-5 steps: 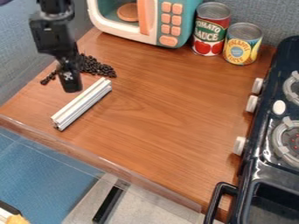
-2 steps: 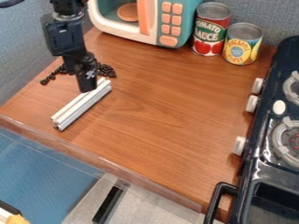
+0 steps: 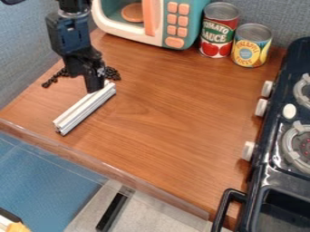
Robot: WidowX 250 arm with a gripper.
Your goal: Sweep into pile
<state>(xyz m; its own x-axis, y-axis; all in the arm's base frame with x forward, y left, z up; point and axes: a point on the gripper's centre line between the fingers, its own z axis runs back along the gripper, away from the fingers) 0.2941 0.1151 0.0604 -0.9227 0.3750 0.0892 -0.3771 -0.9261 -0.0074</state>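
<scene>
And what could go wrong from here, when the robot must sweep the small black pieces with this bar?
The gripper is at the bar's far end, not its middle, so the bar might twist if grasped there. The black pieces lie close to that end; a bump could scatter them. Some trail toward the grey wall, where a sweep may miss them.

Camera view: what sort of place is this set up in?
It looks like a toy kitchen play set on a wooden counter: there is a teal toy microwave at the back, two food cans beside it, and a black toy stove along the right.
</scene>
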